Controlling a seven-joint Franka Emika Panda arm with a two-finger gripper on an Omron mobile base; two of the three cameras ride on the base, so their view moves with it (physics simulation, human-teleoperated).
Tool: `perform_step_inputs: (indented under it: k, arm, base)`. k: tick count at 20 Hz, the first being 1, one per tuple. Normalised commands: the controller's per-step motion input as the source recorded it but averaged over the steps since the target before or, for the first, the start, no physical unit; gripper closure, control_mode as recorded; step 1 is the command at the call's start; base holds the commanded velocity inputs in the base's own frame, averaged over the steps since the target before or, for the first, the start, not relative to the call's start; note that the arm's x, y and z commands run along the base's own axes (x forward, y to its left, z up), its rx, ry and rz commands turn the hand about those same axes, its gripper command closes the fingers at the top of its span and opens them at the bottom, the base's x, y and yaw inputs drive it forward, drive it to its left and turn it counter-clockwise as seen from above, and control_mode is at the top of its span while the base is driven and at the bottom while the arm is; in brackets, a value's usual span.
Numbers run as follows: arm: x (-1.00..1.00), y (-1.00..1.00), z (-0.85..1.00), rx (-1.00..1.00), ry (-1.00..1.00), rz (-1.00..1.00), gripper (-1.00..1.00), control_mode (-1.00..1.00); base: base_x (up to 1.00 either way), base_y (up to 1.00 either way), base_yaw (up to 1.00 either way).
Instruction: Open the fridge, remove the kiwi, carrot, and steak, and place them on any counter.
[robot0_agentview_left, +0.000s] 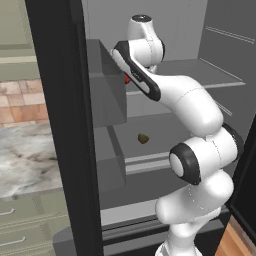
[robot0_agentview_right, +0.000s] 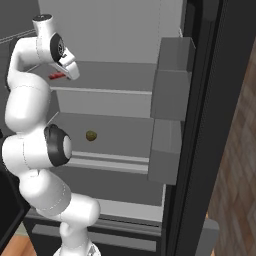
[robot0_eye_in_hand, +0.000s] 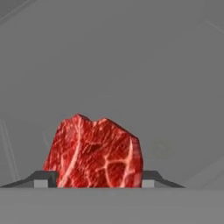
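The fridge (robot0_agentview_left: 60, 125) stands open, black door edges framing a light grey interior with shelves and dark door bins (robot0_agentview_right: 172, 95). The white arm (robot0_agentview_left: 200, 125) reaches onto an upper shelf and hides most of the steak (robot0_eye_in_hand: 94, 153), a bright red marbled chunk. In the hand view the steak sits between the gripper (robot0_eye_in_hand: 92, 179) fingertips (robot0_eye_in_hand: 41, 180), one at each flank; contact cannot be judged. The kiwi (robot0_agentview_right: 91, 135), an olive-brown lump, lies alone mid-shelf below, open room around it

fridge shelves, door open
steak (robot0_eye_in_hand: 94, 153) sits on the upper shelf (robot0_agentview_right: 115, 75); kiwi (robot0_agentview_right: 91, 135) rests on the shelf below (robot0_agentview_right: 125, 132).
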Motion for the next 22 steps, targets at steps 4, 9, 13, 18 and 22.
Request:
perform_step_inputs:
  k: [4, 9, 13, 18, 22]
  arm:
    - [-0.44, -0.07, 0.02, 0.0, -0.12, 0.04, 1.0, -1.0]
    - [-0.63, -0.36, 0.0, 0.0, -0.18, 0.14, 1.0, -1.0]
    - [-0.59, -0.62, 0.0, 0.07, -0.18, 0.16, 1.0, -1.0]
    - [-0.82, -0.61, 0.01, 0.13, -0.22, 0.17, 1.0, -1.0]
    - [-0.99, -0.36, 0.22, 0.11, -0.17, 0.14, 1.0, -1.0]
  base:
    - [0.0, 0.0, 0.0]
    - [0.0, 0.0, 0.0]
    - [0.0, 0.0, 0.0]
    - [0.0, 0.0, 0.0]
    - [0.0, 0.0, 0.0]
